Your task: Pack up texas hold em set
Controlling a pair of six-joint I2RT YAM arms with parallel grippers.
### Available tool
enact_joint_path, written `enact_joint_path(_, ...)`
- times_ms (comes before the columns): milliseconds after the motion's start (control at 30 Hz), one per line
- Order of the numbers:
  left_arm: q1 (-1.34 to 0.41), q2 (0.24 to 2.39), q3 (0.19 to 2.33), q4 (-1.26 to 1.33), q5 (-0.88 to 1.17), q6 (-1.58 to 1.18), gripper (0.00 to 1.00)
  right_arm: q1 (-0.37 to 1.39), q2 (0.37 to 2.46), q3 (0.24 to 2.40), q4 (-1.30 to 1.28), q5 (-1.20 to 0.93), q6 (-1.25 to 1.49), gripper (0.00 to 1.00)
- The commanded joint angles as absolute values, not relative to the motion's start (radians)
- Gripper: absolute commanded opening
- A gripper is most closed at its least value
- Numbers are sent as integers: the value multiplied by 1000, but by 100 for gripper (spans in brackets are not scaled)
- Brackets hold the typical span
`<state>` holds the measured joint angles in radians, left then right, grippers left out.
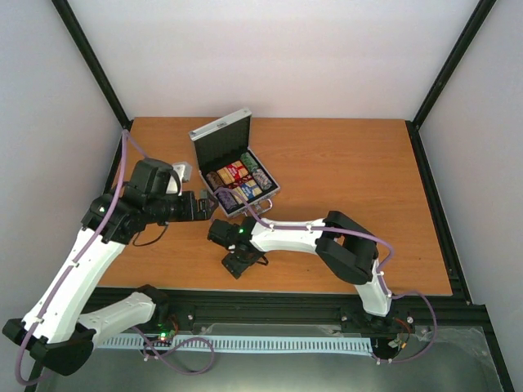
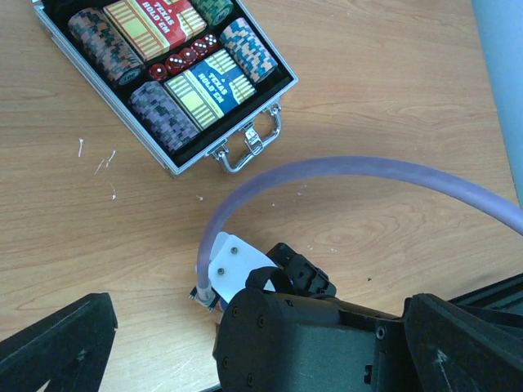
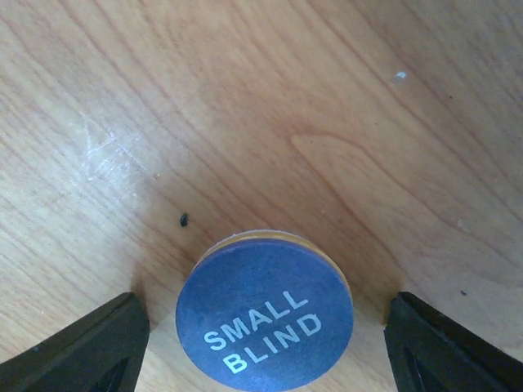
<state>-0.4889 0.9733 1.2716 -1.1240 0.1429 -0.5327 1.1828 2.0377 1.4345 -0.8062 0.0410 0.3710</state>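
Note:
The silver case [image 1: 271, 194] lies open at the table's back left, with its lid [image 1: 221, 135] standing up. In the left wrist view it holds a red card box [image 2: 155, 24], a blue-yellow card box [image 2: 204, 90], chip stacks [image 2: 163, 114] and red dice [image 2: 184, 59]; its handle [image 2: 249, 143] faces me. A blue disc marked SMALL BLIND [image 3: 265, 314] lies flat on the wood. My right gripper [image 3: 267, 306] is open and points down, with one finger on each side of the disc. My left gripper [image 1: 203, 206] is open and empty, hovering just left of the case.
The right arm's wrist [image 2: 310, 335] and its purple cable [image 2: 351, 171] fill the lower left wrist view, close under my left fingers [image 2: 65, 339]. The table's near edge [image 1: 286, 287] runs just in front of the right gripper [image 1: 239, 263]. Black frame posts stand at the back corners.

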Motion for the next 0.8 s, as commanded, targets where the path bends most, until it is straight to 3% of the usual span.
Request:
enact_joint_path(0, -483, 968, 1268, -1129, 139, -546, 100, 1187, 2072, 1448, -799, 42, 359, 74)
enact_joint_path(433, -483, 959, 1240, -1124, 143, -542, 100, 1177, 2075, 1445, -810, 46, 375, 48)
enact_joint_path(767, -483, 945, 1239, -1130, 139, -542, 100, 1125, 1985, 1500, -857, 76, 379, 45)
